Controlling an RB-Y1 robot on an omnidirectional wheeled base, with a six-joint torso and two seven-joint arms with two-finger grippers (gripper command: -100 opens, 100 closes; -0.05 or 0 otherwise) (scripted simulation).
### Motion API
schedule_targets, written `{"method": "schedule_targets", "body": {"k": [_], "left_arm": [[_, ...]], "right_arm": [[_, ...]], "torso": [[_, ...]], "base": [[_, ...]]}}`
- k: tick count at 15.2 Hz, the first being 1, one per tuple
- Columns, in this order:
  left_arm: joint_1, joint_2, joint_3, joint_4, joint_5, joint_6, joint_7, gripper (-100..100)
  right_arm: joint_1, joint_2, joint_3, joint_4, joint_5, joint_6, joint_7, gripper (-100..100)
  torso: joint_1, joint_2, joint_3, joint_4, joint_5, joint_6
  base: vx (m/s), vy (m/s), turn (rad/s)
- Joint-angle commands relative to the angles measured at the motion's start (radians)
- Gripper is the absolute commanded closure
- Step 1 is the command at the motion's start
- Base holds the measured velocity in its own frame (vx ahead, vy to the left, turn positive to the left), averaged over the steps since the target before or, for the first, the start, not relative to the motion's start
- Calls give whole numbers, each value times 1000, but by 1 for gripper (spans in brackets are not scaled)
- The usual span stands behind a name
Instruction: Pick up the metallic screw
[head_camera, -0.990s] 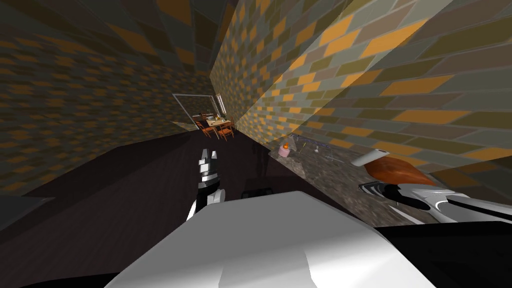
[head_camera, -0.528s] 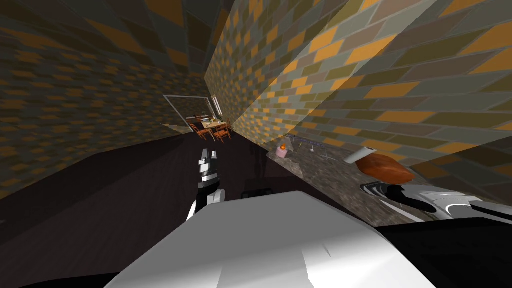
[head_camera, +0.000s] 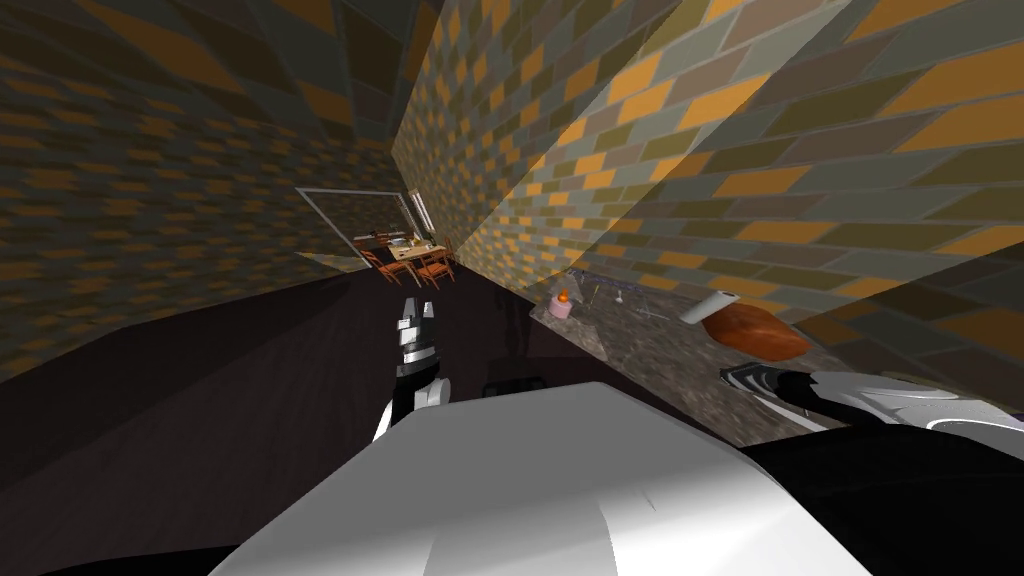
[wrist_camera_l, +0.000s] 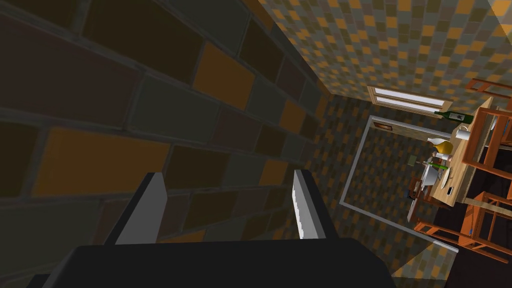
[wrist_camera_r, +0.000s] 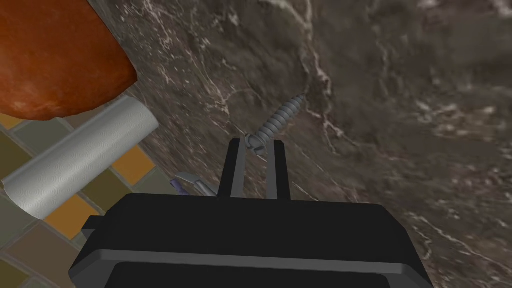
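Pinching the metallic screw by its slotted head between the nearly closed fingers of the right gripper; threaded shank jutting past the fingertips toward one o'clock, over the dark marbled surface; paper towel roll off at nine o'clock of the fingers; left gripper held with fingers spread wide.

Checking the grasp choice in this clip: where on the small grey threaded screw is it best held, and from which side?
At the head end, coming along its axis from behind the head. The small grey threaded screw points its thin shaft away from the right gripper over the dark marbled counter; the wider head likely gives the blades a lip, and they pinch it there.
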Motion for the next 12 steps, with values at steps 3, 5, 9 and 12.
{"method": "schedule_targets", "body": {"k": [3,5,9,12], "left_arm": [[0,0,0,0,0,0,0,0],[0,0,0,0,0,0,0,0],[0,0,0,0,0,0,0,0],[0,0,0,0,0,0,0,0]], "right_arm": [[84,-24,-79,-86,9,26,19,100],[130,-38,-115,-141,13,40,29,100],[213,-65,-193,-234,21,68,49,100],[218,-60,-198,-240,21,66,49,100]], "torso": [[0,0,0,0,-1,-2],[0,-1,0,0,-1,-2],[0,-2,-1,-1,0,-2],[0,-2,-1,0,-1,-3]], "base": [[84,3,-97],[91,-1,-148],[111,12,-172],[66,10,-58]]}}
